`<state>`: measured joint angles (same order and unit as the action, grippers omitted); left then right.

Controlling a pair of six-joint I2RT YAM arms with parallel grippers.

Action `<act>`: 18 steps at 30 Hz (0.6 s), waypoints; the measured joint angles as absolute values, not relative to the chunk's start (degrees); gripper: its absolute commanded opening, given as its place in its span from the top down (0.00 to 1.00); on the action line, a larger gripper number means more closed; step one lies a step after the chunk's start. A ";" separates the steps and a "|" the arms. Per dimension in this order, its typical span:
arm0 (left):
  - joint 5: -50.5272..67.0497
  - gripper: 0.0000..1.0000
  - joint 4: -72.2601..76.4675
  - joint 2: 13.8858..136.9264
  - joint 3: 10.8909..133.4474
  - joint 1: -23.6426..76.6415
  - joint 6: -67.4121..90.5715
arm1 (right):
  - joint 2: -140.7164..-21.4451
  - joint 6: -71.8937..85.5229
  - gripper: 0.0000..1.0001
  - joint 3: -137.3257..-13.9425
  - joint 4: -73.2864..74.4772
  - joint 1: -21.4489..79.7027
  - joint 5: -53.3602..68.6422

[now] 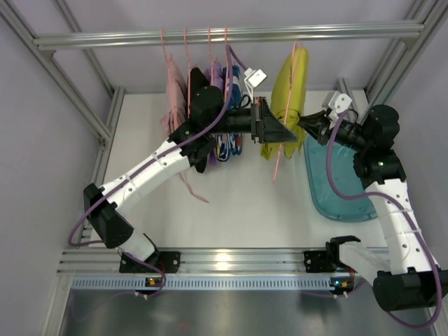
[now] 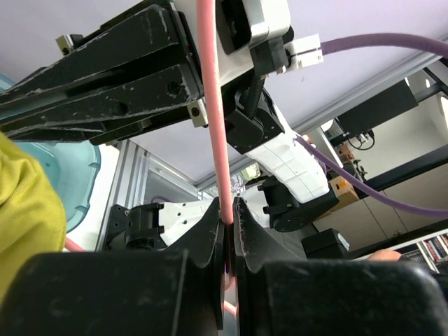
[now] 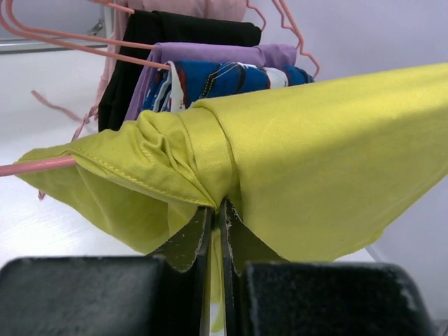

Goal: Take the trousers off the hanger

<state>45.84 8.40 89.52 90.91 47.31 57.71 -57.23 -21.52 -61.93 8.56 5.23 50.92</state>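
Two closed grips: the left end effector [image 2: 229,210] pinches the wire of the pink hanger [image 2: 212,126], and the right end effector [image 3: 218,210] nips the yellow trousers [image 3: 315,133] draped over that hanger, below the rail [image 1: 231,35]. The left arm [image 1: 154,168] stretches diagonally across the counter [image 1: 238,199]; the right arm [image 1: 395,217] bends inward above a teal tray [image 1: 343,211].

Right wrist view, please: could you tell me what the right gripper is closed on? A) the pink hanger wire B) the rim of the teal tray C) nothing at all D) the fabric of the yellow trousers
D: the right gripper is shut with a bunched fold of the yellow trousers pinched at its tips, while the pink hanger sticks out to the side, clear of it.
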 measured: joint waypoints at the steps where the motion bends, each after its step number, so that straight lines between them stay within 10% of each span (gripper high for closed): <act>1: 45.84 1.00 8.88 89.30 90.56 47.31 57.67 | -56.80 -20.84 1.00 -61.95 8.51 5.15 50.48; 18: 45.71 1.00 13.41 86.98 84.73 47.92 54.83 | -47.75 -6.85 1.00 -68.40 8.14 2.44 39.83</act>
<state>45.71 13.41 86.98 84.73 47.92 54.83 -47.75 -6.85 -68.40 8.14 2.44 39.83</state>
